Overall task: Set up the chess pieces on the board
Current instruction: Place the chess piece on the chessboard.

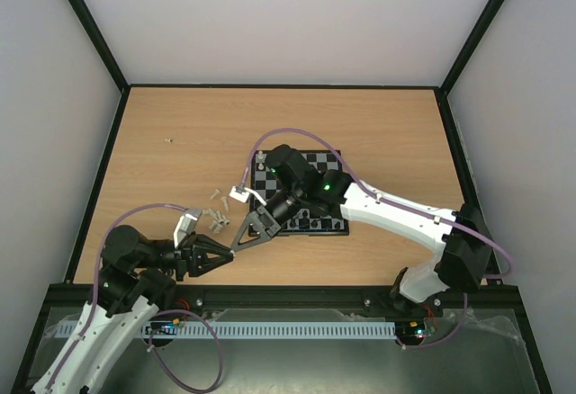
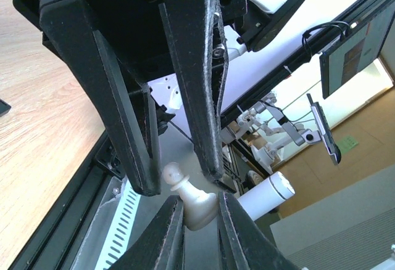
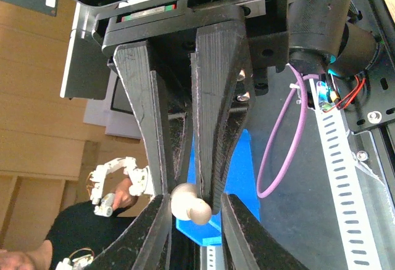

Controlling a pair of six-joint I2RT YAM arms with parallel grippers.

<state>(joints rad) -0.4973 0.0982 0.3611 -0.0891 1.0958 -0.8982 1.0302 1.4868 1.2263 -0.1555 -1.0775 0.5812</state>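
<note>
Pawn [image 2: 188, 197], cream-white, sits pinched at its base between the left fingers [image 2: 166, 236], while the right fingers [image 2: 139, 159] close narrowly around its round head, tips meeting above the tabletop [image 1: 378, 133] near its front edge, left of the board [image 1: 326, 158]. Loose pieces [image 1: 216, 217] lie just beside.

left gripper [image 1: 227, 255] – fingertips meeting right gripper [image 1: 241, 239] | both pinched narrow
</note>
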